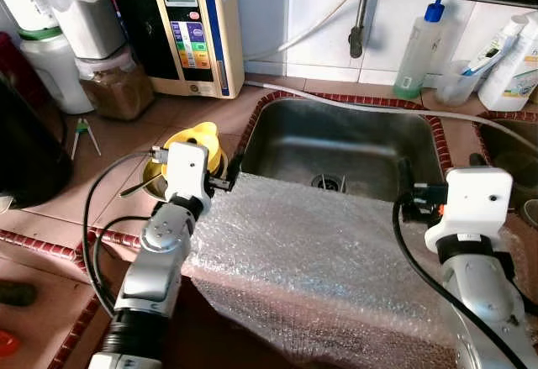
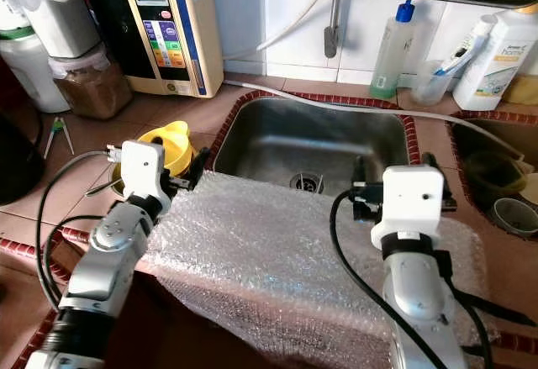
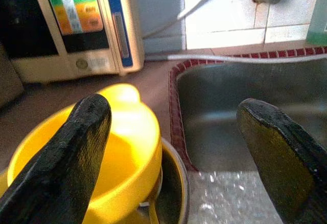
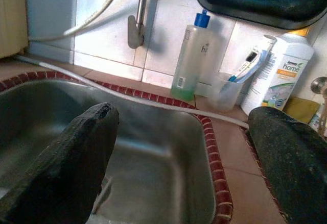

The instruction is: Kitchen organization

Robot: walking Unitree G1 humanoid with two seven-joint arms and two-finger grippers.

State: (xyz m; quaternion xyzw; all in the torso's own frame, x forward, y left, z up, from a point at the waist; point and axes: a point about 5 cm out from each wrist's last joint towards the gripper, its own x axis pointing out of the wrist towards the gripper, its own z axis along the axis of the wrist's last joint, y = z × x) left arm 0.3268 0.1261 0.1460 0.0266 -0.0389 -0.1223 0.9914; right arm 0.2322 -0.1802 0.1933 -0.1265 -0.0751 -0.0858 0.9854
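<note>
Bubble wrap sheet (image 1: 311, 260) draped over the sink's (image 1: 353, 146) front edge, under both my arms. My left gripper (image 3: 173, 147) spread wide at its left corner, just beside the yellow bowl (image 3: 120, 152). My right gripper (image 4: 184, 157) wide above the right corner, facing the basin.

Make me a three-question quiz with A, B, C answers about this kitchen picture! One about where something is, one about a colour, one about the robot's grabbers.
1. Where does the bubble wrap lie?
A. over the sink's front edge
B. on the floor
C. on the shelf

2. What colour is the bowl beside the sink?
A. red
B. yellow
C. green

3. How are the left gripper and right gripper?
A. both shut
B. both open
C. one holds a bottle

Answers: 1 A, the wrap drapes over the front rim; 2 B, it shows bright yellow; 3 B, wide gaps between the fingers.
</note>
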